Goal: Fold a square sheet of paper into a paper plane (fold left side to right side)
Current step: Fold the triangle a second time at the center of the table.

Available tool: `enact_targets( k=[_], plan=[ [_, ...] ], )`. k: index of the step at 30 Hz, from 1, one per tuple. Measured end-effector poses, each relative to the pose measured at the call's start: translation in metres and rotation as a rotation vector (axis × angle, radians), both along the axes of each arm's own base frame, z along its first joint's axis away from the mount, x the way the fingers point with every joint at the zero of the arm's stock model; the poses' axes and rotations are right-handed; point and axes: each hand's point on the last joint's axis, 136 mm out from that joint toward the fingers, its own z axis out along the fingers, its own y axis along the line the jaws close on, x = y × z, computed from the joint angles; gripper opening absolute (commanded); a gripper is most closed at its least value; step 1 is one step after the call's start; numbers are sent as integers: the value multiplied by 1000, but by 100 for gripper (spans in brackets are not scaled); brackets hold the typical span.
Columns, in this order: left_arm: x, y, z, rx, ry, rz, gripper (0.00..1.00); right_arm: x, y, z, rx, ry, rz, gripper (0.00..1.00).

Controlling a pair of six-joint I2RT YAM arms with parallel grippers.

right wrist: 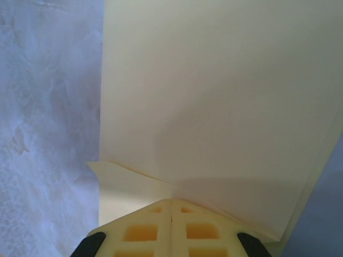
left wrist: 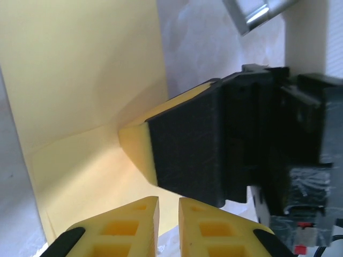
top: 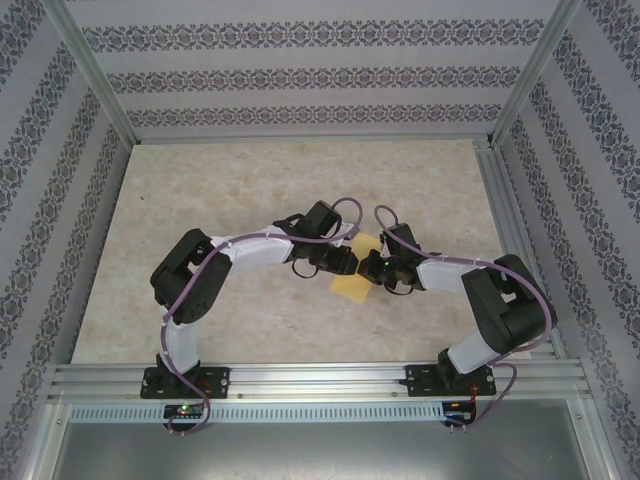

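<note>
Paper sheet [right wrist: 214,96] under right tool [right wrist: 170,206]

Square sheet of paper [top: 350,289] laid at mid-bench [top: 250,180], left pincer [top: 351,263] placed at its left, right pincer [top: 367,268] set against it from the right

Pale marbled counter [top: 200,190] across the middle of the overhead frame; same mottled surface at the left of the right wrist view [right wrist: 48,107]. Around it at top, left and right, walls [top: 300,70] papered in grey floral stripes. Slanting metal posts at upper left [top: 95,75] and upper right [top: 533,75]. Along the lower edge, aluminium rail [top: 320,375] with perforated strip [top: 320,412] just beneath.
</note>
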Motion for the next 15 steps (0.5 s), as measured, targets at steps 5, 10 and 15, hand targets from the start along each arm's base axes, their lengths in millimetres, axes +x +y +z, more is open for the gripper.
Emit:
enact_targets(
  k=[5,10,15],
  plan=[
    [-1,0,-15,21,21,-8,17,0,0,0,0,-1,1,1],
    [-5,5,-34,55,56,-8,17,0,-1,0,3,0,0,1],
    [-7,5,-39,61,68,-10,16,1,-1,0,4,-1,-1,1]
  ],
)
